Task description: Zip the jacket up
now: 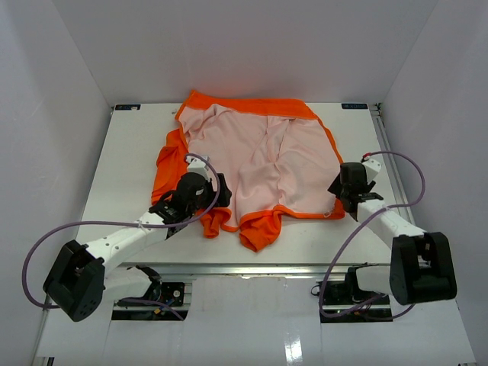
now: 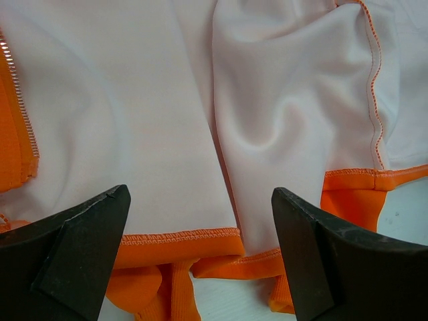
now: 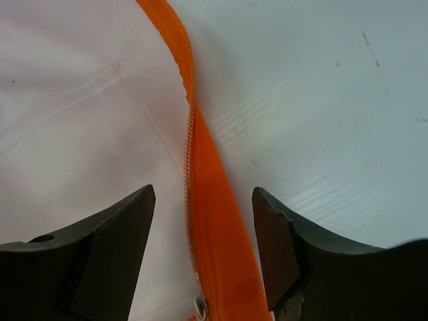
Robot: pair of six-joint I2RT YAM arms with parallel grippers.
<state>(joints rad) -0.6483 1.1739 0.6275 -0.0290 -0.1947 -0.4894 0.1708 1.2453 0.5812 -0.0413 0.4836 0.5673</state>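
Two claws sit at opposite sides of the jacket (image 1: 259, 164), which lies spread open on the white table (image 1: 130, 168) with its pale pink lining facing up. It fills the middle of the surface and reaches toward 12 o'clock, and an orange border shows around its outline. In the top view the left claw (image 1: 217, 189) is at the garment's 8 o'clock side, over the bunched orange fabric there. The right claw (image 1: 341, 197) is at its 4 o'clock corner, just above the lower hem. The left wrist camera shows that claw's two dark fingers (image 2: 80, 247) spread wide with nothing between them. Smooth, softly creased lining lies beyond them, a folded orange hem (image 2: 180, 244) runs across at 6 o'clock, and a row of zipper teeth (image 2: 23, 114) edges the cloth at 9 o'clock. The right wrist camera shows its fingers (image 3: 114, 247) also parted, one on each side of the orange zipper tape (image 3: 212, 221). The tape runs between them from 6 o'clock up toward 12 o'clock, and neither finger presses on it. Lining lies on the 9 o'clock side of the tape and bare table on the 3 o'clock side. A small metal piece (image 3: 200, 306) shows at the tape's lower end; I cannot tell whether it is the pull.
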